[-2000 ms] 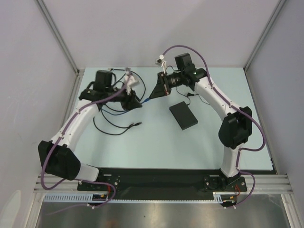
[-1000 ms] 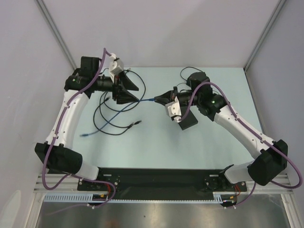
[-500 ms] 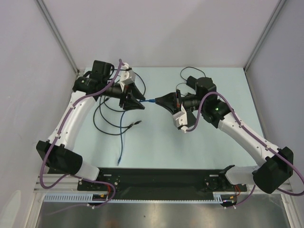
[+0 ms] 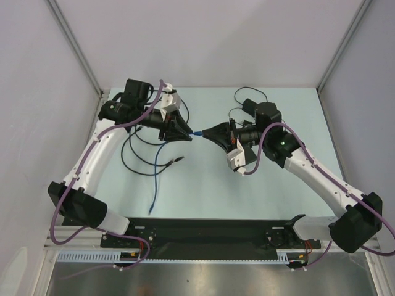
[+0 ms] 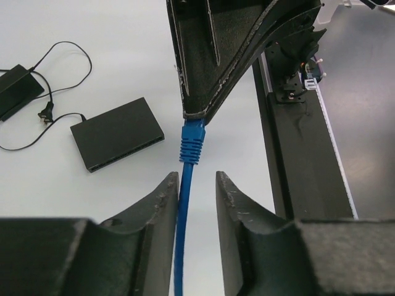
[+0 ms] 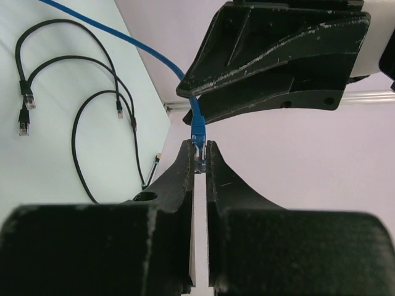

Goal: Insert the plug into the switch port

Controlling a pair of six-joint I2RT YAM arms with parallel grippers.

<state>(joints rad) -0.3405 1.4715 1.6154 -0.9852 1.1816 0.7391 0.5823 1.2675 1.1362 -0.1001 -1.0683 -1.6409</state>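
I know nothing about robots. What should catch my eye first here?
Two grippers meet nose to nose above the table: the right gripper pinches the blue plug, the left gripper straddles its cable, jaws open. On the table below lies the flat black switch, untouched.

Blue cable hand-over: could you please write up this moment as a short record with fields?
plug: blue boot, held in the air between the two claws
right claw: shut on the plug's tip
left claw: open, fingers either side of the blue cable behind the boot
switch: flat on the table, apart from both claws
insertion: not yet done
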